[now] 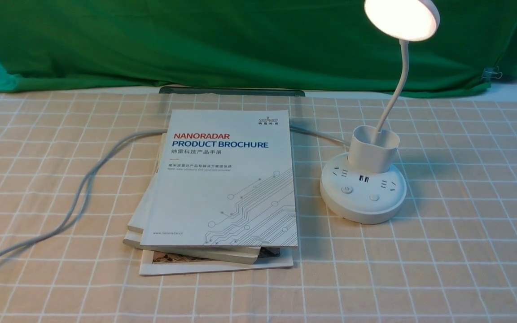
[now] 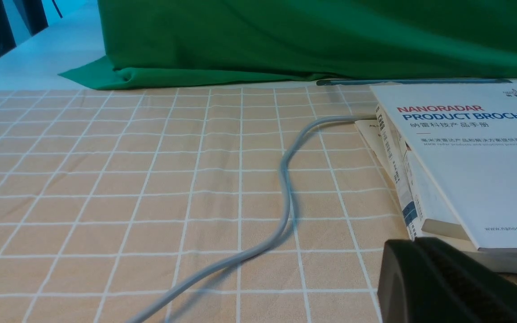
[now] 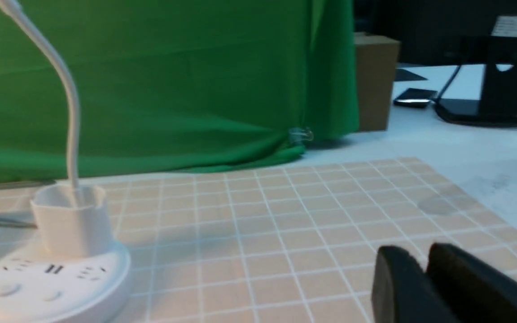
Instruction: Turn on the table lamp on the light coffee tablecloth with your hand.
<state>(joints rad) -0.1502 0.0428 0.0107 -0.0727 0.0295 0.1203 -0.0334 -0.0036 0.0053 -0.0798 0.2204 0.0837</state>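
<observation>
From the robot's own side we look forward and down over the light coffee tablecloth (image 1: 465,251) toward the green cloth (image 1: 195,40) at the back. Our left wrist view sits low and close above the tablecloth, facing that cloth; it shares the brochure (image 1: 227,188) and grey cable (image 1: 85,186) with the front. Our right wrist view, equally low, shares the table lamp (image 1: 364,193).

Ahead and right of left gripper (image 2: 413,246), on tablecloth (image 1: 465,246): stacked books (image 1: 222,188). Left of books, ahead of left gripper: cable (image 1: 85,188), lying across tablecloth. Right of books, ahead of right gripper (image 3: 422,260): lamp (image 1: 364,188), standing on tablecloth.
</observation>
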